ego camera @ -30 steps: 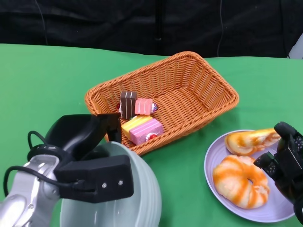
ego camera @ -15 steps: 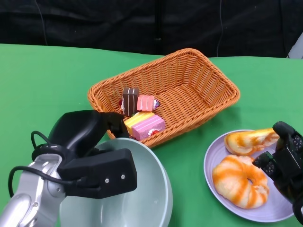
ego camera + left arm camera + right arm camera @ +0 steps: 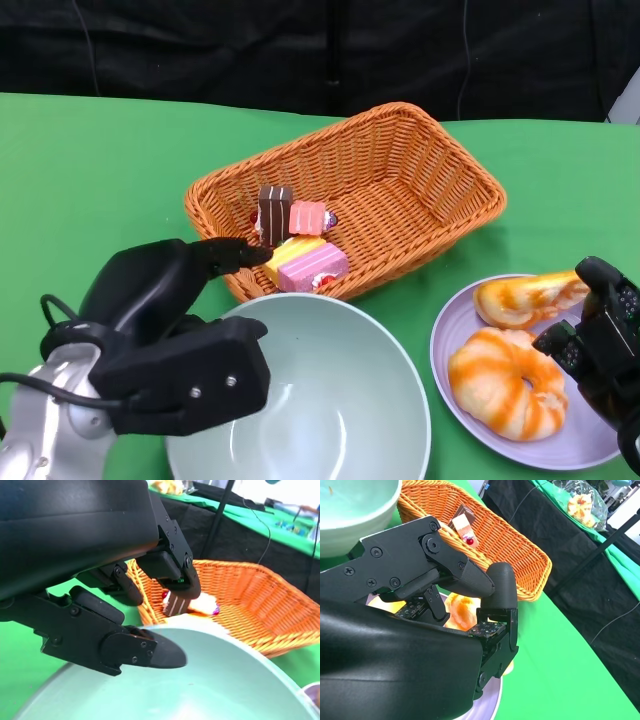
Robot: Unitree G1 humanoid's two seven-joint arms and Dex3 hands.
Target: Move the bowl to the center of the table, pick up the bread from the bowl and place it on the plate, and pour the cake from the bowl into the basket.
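Head view, nearest first: the bowl (image 3: 330,400) is being let go at its rim by the left hand (image 3: 170,340), part of the rim being hidden behind the black fingers and the bowl's lower edge being cut off by the frame. Its pale green inside is seen to hold nothing. At lower right the right hand (image 3: 600,350) is partly cut off by the frame; it is held over the plate (image 3: 450,345), with nothing seen in its curled fingers, though whether the plate is touched cannot be told. Two pieces of bread (image 3: 505,385) are laid on the plate, the farther one partly covered by that hand. Beyond the bowl, the basket (image 3: 420,190) is set on the green table (image 3: 90,170), and the cake (image 3: 300,260) pieces are gathered in its near corner. The bowl's rim is just beside the basket's near wall; contact cannot be made out.
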